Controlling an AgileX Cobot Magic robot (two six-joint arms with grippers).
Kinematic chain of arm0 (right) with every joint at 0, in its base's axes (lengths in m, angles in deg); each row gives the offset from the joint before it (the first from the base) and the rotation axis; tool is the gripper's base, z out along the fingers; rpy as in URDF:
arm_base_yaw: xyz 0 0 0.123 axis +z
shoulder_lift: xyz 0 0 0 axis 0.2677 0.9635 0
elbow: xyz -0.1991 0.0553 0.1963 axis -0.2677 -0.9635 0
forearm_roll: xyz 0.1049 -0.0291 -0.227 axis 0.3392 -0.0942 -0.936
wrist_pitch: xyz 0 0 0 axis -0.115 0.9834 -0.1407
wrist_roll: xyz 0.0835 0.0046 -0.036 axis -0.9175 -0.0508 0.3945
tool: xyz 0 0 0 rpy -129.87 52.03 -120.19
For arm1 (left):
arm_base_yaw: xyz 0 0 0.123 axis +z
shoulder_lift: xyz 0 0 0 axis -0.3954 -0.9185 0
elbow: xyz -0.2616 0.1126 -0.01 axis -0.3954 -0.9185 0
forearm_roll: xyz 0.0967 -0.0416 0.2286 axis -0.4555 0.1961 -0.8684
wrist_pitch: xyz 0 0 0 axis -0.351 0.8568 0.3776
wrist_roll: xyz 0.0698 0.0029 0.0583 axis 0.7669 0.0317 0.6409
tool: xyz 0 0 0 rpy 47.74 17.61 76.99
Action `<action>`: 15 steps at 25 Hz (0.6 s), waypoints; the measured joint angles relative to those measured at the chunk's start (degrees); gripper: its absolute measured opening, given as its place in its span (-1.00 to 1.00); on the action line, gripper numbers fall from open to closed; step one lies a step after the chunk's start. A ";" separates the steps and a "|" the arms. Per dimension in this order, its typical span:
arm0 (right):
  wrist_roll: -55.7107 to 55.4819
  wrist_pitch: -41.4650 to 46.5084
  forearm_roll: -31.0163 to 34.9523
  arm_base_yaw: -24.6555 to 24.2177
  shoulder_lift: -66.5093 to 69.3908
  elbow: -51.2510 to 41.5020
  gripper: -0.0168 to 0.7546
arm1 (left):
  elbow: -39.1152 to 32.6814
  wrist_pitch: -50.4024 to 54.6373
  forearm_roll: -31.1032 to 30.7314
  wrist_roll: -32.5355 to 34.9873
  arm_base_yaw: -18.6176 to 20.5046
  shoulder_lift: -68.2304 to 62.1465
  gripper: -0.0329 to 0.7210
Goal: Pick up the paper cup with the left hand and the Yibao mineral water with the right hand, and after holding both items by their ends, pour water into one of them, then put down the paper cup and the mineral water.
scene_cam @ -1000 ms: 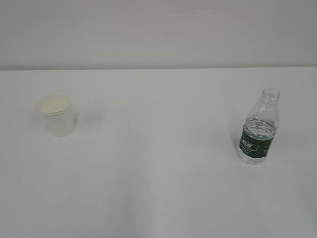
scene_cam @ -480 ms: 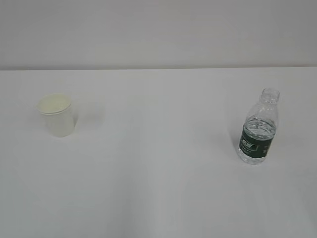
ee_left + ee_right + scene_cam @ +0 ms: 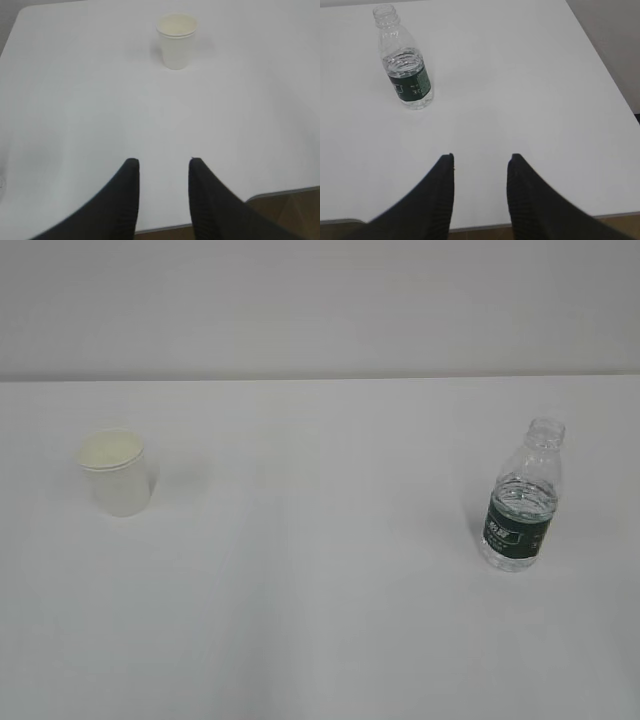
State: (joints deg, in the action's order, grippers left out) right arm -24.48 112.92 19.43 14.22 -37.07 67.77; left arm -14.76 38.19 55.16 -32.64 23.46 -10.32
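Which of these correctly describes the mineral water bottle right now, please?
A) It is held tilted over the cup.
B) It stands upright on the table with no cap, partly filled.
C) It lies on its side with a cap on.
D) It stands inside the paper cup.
B: the Yibao mineral water stands upright on the table, its neck open and water showing inside, far from the paper cup, with no gripper touching it.

We see a matt white paper cup point(image 3: 116, 472), a glossy clear plastic bottle point(image 3: 523, 497), a smooth matt desk point(image 3: 320, 620), and ribbed black tool fingers point(image 3: 127, 195).
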 joint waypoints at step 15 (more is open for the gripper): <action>0.00 0.00 0.25 0.00 0.00 0.00 -0.23 | 0.00 -0.31 0.00 0.00 0.00 0.00 -0.28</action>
State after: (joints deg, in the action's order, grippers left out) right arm -24.48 112.92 19.68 14.22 -37.07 67.77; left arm -14.76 37.88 55.16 -32.64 23.46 -10.32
